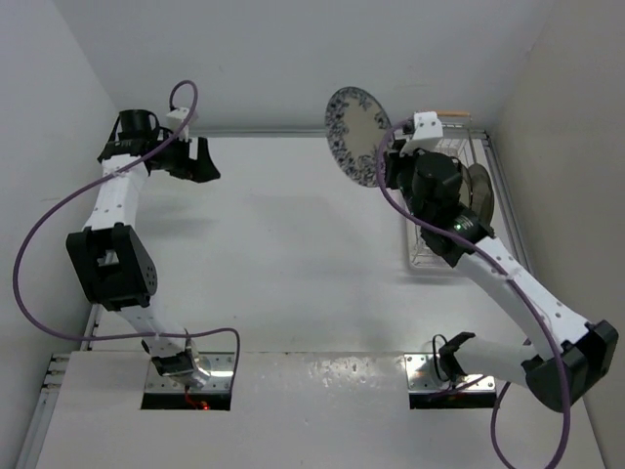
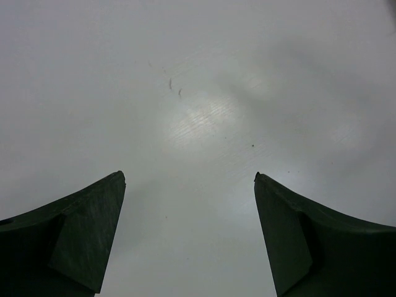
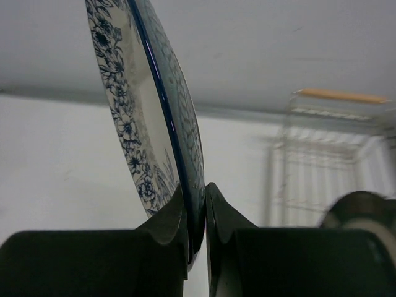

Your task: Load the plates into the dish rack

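Observation:
My right gripper (image 1: 389, 168) is shut on the rim of the white plate with blue floral pattern (image 1: 355, 133) and holds it upright in the air, left of the dish rack (image 1: 485, 147). In the right wrist view the floral plate (image 3: 151, 105) stands on edge between the fingers, gripper (image 3: 197, 197). A dark-rimmed plate (image 1: 479, 192) stands in the white wire rack, partly hidden by the right arm; it also shows in the right wrist view (image 3: 362, 207). The rack's wooden handle bar (image 3: 341, 95) shows at the far end. My left gripper (image 1: 203, 161) is open and empty at the far left, over bare table (image 2: 190, 178).
White walls close the table at the back and both sides. The rack (image 3: 322, 161) stands against the right wall at the far right corner. Purple cables loop off both arms.

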